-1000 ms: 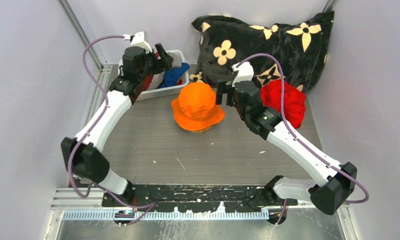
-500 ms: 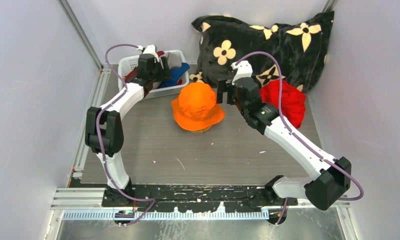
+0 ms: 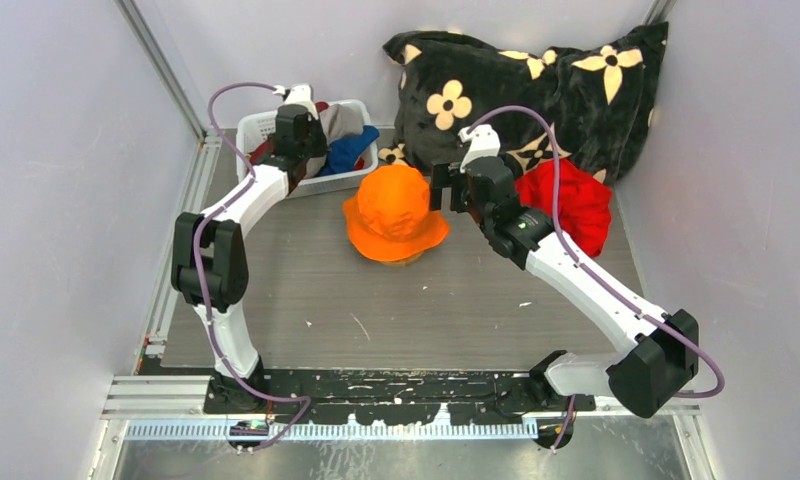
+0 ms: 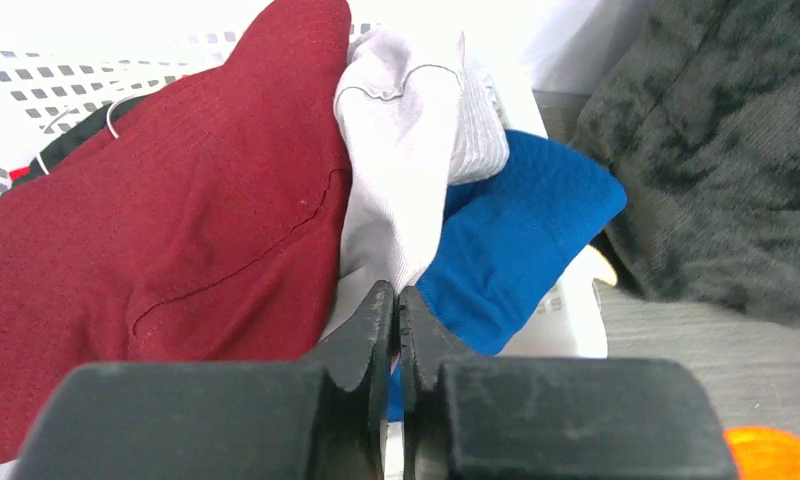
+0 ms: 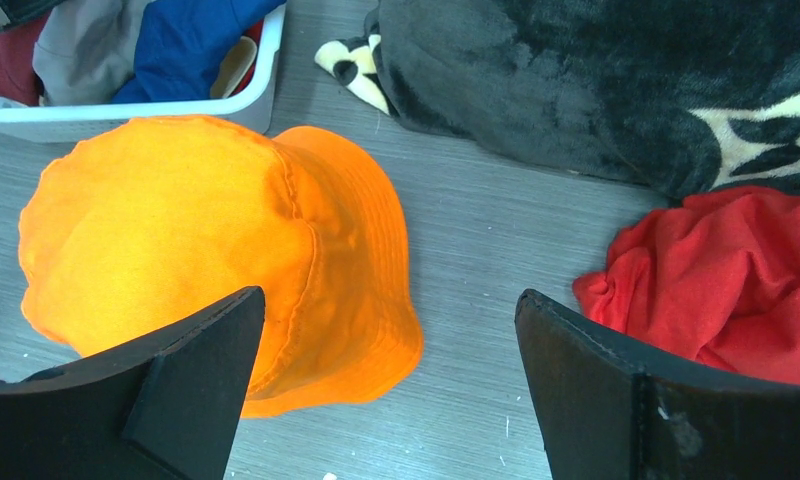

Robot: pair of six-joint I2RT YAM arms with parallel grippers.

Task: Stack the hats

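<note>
Reaching into the basket (image 4: 576,320), the left gripper (image 4: 397,295) pinches the grey hat (image 4: 406,150) by its lower edge. The right gripper (image 5: 388,300) gapes wide over bare desk (image 5: 496,230) between the orange hat (image 5: 196,230) and the bright red hat (image 5: 726,280).

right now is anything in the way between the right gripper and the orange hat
nothing visible does. the right gripper is open right beside the orange hat, with only air between them. the bright red hat and the cushion lie off to the other side.
</note>
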